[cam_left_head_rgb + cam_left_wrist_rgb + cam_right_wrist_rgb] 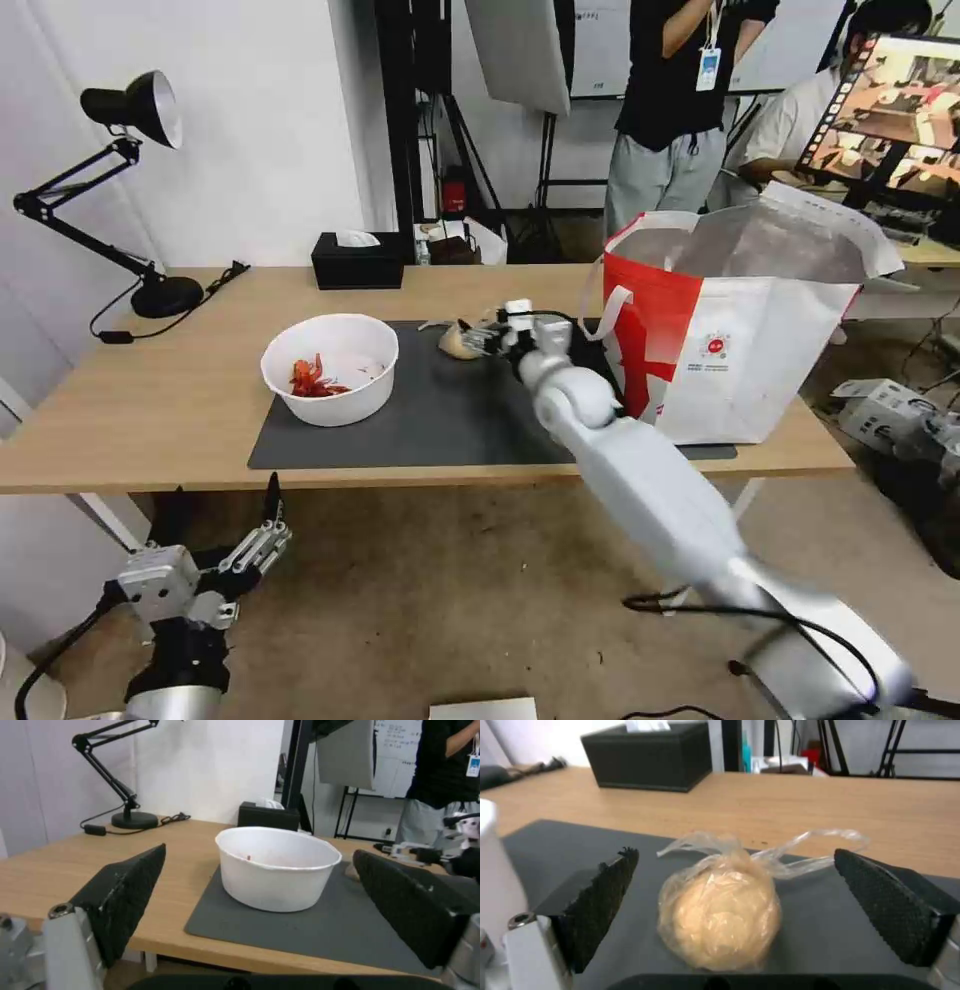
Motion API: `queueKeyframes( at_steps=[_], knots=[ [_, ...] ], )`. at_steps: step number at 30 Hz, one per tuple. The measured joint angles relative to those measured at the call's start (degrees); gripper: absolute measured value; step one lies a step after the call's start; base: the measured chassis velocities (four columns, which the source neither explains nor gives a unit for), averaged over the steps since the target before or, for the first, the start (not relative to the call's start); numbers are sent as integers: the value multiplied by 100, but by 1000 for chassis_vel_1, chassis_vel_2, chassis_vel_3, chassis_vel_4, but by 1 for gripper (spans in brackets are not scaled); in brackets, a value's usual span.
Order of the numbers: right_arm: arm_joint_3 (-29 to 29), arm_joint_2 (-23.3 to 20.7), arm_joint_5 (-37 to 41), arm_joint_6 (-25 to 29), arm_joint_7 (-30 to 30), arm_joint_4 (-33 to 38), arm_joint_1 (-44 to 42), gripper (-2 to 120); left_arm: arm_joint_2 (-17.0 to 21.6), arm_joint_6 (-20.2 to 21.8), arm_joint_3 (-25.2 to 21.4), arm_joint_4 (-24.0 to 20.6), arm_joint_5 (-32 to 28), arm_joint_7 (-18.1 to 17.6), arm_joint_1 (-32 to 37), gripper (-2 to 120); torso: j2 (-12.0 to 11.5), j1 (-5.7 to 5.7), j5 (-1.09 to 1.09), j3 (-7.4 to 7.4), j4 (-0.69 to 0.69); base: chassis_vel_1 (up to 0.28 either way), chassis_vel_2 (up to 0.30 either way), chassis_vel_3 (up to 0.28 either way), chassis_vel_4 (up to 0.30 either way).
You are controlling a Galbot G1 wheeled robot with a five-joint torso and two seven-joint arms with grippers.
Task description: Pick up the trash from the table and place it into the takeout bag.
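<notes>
Backing onto a plain white painted wall (280,120) at the left, taking even, soft light. Giving way toward the middle to a tall black upright post (405,120), and beside it holding up a pale grey photographic reflector panel (520,50) on a thin black tripod stand (545,170). Spreading below as a mottled brown floor (450,580). Keeping a black jointed-arm desk lamp (140,105) at the far left, tilting its round shade downward and trailing a black cord from its round base. Placing a black rectangular tissue box (357,262) near the post. Glowing at the far right with a tilted dark-framed monitor screen (890,110).
</notes>
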Motion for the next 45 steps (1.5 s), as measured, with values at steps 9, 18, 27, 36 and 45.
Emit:
queueKeyframes(
  at_steps=[9,18,27,36,45],
  knots=[
    [-129,391,-23,-48,-158,-998,426,100,-72,-29,40,0,76,19,-11,100,0,-1,2,0,-1,0,0,0,0],
    [-121,637,93,-194,-237,-1410,594,83,-87,-108,24,0,95,21,-13,100,1,-1,2,-1,0,0,0,0,0],
    [-125,667,102,-242,-158,-1435,601,54,-84,-127,26,0,99,21,-35,100,1,-1,2,-1,0,0,0,0,0],
    [-138,543,110,-240,-49,-1368,589,22,-64,-114,56,0,98,21,-63,100,1,-2,2,-1,0,0,0,0,0],
    [-181,393,156,-158,80,-919,527,0,-12,-103,68,0,83,21,-84,100,1,-1,2,-1,0,0,0,0,0]
  ],
)
